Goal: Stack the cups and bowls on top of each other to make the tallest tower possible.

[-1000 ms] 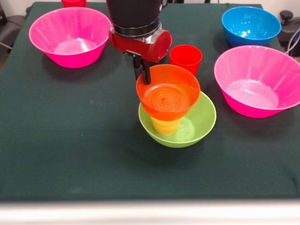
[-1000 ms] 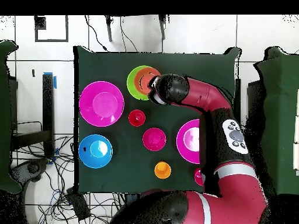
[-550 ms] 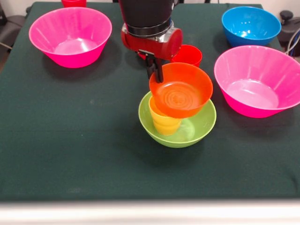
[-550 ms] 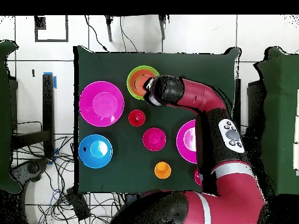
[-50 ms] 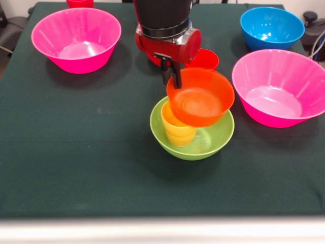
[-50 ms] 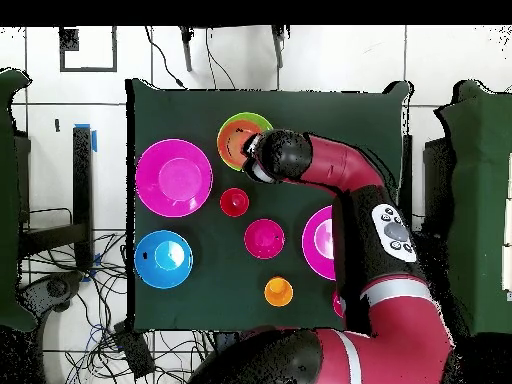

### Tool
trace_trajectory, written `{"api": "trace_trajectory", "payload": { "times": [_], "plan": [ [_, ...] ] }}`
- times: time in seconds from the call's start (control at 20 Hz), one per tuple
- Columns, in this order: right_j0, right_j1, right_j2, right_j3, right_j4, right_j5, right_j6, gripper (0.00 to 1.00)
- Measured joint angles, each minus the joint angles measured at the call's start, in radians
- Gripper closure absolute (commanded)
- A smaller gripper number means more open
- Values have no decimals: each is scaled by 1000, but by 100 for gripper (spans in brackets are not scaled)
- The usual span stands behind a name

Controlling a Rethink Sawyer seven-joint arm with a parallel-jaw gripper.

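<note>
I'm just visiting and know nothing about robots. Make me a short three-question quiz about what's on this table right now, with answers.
1. True or false: the orange bowl is lying flat on the table.
2. Which vessel stands inside the lime-green bowl? A) a blue bowl B) the yellow cup C) a red cup
3. Fill in: the gripper grips the orange bowl by its ____.

Key: 1 false, it is held tilted above the green bowl; 2 B; 3 rim.

A lab: cloth-covered table on white tiled floor, loose cables.
</note>
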State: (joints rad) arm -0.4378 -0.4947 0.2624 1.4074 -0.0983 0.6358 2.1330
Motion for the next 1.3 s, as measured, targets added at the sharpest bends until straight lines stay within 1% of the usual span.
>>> {"api": "trace_trajectory", "payload": {
  "times": [1.15, 1.2, 1.3],
  "plan": [
    [0, -8, 0, 0, 0, 0, 0, 0],
    [0, -8, 0, 0, 0, 0, 0, 100],
    [0, -8, 0, 0, 0, 0, 0, 100]
  ]
}}
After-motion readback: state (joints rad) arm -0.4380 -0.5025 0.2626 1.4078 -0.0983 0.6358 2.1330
